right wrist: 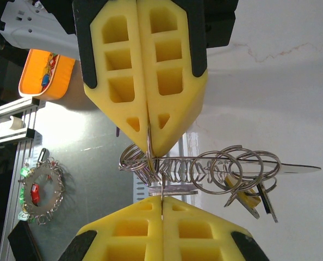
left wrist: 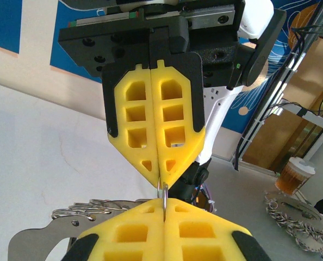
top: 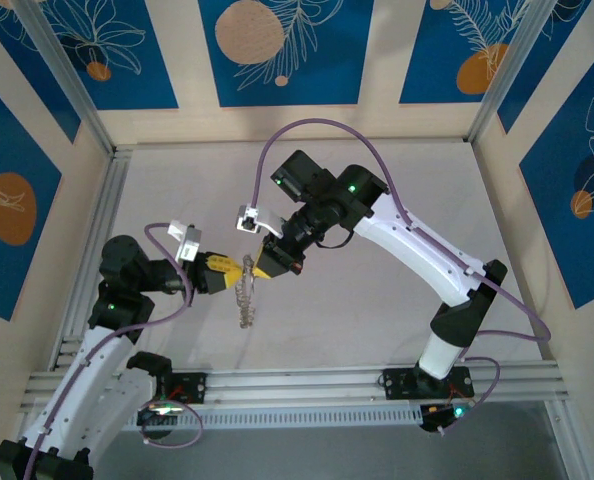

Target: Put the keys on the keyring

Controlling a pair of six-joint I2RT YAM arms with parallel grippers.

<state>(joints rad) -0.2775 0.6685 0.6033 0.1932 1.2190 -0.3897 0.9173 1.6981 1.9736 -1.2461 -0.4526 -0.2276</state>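
Above the middle of the table [top: 377, 300], the left gripper [top: 239, 270] and the right gripper [top: 261, 267] meet tip to tip. The keyring [top: 245, 300] hangs down between them, off the surface. Both pairs of yellow fingers are pressed fully together.

From the left wrist camera, the left gripper [left wrist: 164, 202] pinches a thin wire loop of the keyring [left wrist: 162, 191] at its very tips. The right gripper [left wrist: 161, 182] clamps the keyring too.

From the right wrist camera, the keyring [right wrist: 194, 169] is a bunch of silvery wire loops lying across the gap. The left gripper [right wrist: 149, 153] clamps 1 loop, and the right gripper [right wrist: 161, 198] clamps a thin metal piece just under the bunch. The keys [right wrist: 248, 197] hang at the far end of the loops, 1 of them brassy-yellow with a dark part. Whether they are threaded on, I cannot tell.
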